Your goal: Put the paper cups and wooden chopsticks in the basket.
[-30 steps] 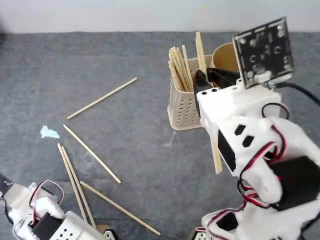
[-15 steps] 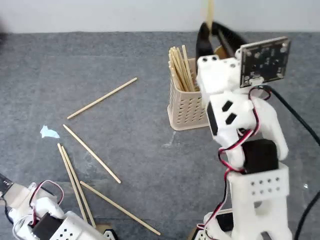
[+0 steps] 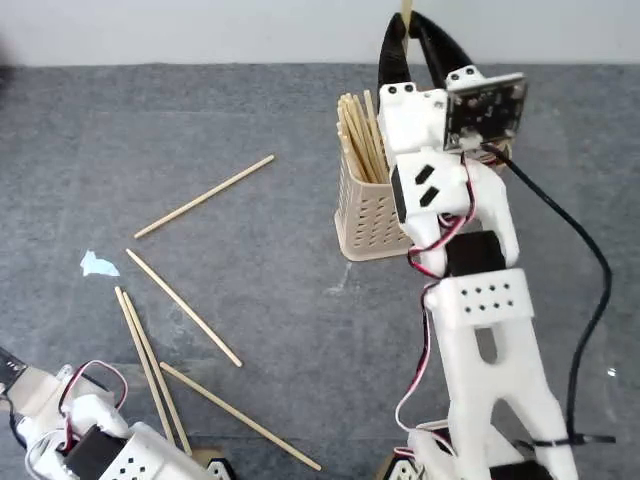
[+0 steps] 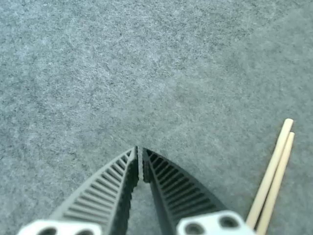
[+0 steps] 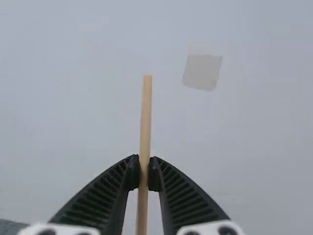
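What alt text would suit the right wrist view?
The right pincer is shut on a single wooden chopstick, which points straight out past its tips. Behind it is a plain pale wall with a faint square patch.
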`<state>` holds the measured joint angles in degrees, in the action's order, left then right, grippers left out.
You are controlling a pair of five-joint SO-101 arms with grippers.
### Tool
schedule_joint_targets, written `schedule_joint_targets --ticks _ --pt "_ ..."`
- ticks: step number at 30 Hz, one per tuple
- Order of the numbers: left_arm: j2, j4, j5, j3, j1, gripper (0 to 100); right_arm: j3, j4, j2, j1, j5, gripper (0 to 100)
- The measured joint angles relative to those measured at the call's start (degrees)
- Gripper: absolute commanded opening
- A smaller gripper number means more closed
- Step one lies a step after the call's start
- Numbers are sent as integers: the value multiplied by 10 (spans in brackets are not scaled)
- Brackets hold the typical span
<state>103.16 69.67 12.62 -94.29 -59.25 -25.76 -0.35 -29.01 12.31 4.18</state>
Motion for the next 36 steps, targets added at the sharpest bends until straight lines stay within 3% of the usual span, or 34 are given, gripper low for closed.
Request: schedule_joint_targets --ticks 4,12,21,27,36 --pt "0 0 0 0 0 13 0 0 13 0 0 156" --pt "0 0 0 0 0 13 2 11 13 1 0 122" --pt "0 0 0 0 0 13 101 167 25 98 -91 122" --pt "0 0 0 0 0 13 151 223 128 166 -102 121" --pt "0 0 0 0 0 13 189 224 344 191 -130 121"
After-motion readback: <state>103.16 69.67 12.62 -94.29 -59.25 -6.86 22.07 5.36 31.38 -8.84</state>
